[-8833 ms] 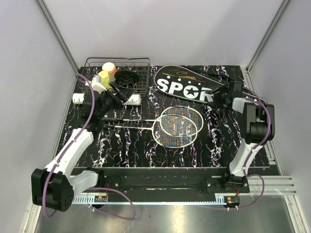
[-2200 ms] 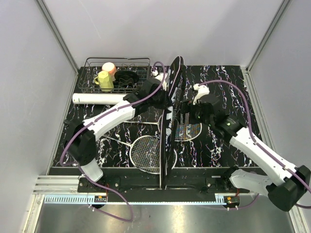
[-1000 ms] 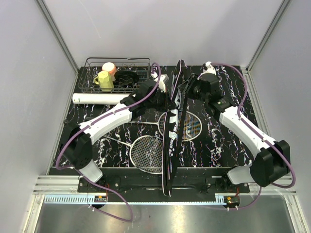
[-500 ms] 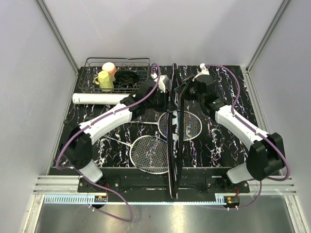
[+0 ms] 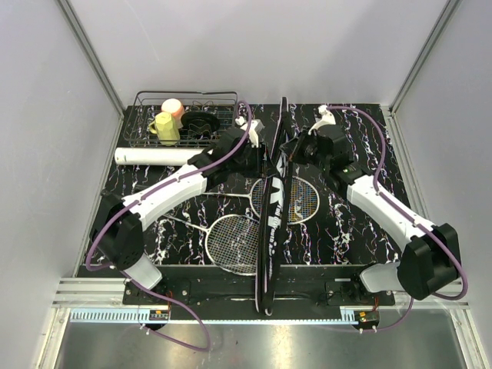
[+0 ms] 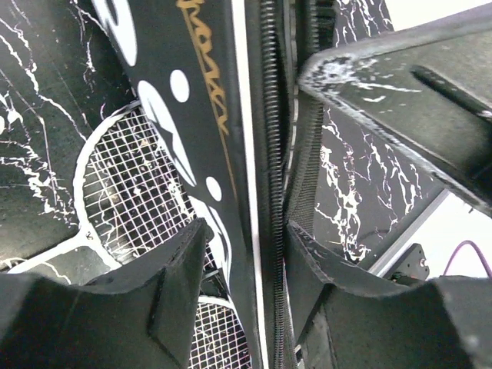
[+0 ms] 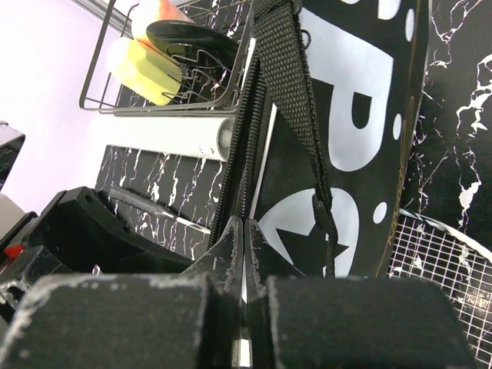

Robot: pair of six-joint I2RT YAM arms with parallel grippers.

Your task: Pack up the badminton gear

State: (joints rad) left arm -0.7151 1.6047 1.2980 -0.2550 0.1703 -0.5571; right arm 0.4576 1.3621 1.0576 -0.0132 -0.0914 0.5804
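The bag (image 5: 269, 231) is standing on edge on the counter (image 5: 346, 238), its long axis running from the far side toward the arm bases. The right hand (image 7: 244, 231) is pinching its zipper rim with fingers fully closed, while the left hand (image 6: 242, 246) is straddling that rim with fingers parted, clamping nothing. One racket (image 5: 234, 244) is lying flat on the left arm's side of the bag and the other racket (image 5: 301, 198) is showing on the far side of it, both shafts pointing off to the left arm's side, so in my judgement the left hand is standing nearer for the next pick.
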